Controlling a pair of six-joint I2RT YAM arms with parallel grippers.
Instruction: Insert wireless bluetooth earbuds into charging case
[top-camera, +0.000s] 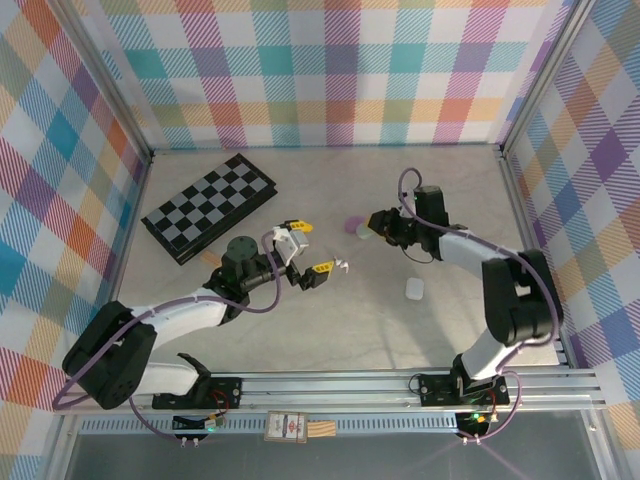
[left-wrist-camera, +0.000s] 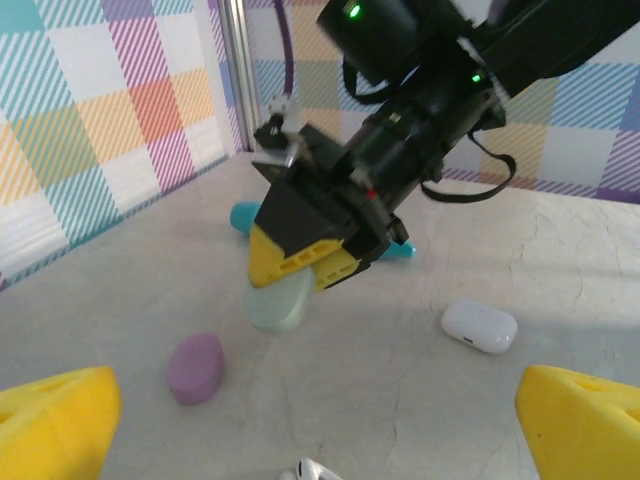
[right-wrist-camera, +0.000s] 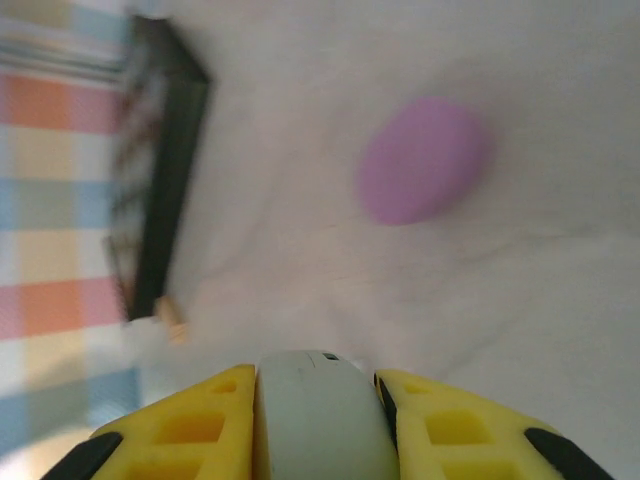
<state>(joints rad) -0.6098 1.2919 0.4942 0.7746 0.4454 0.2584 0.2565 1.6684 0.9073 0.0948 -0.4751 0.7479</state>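
The left gripper (top-camera: 308, 248) has its jaws spread wide, gripping nothing. The right gripper (left-wrist-camera: 300, 262) pinches a pale green case (right-wrist-camera: 318, 420) between its yellow fingers. Three cases show (the held one, a purple case (left-wrist-camera: 195, 367) and a white case (left-wrist-camera: 480, 325)) and two white earbuds (left-wrist-camera: 310, 470). They sit between the left gripper's spread fingers, close to one fingertip and well apart from the right gripper.
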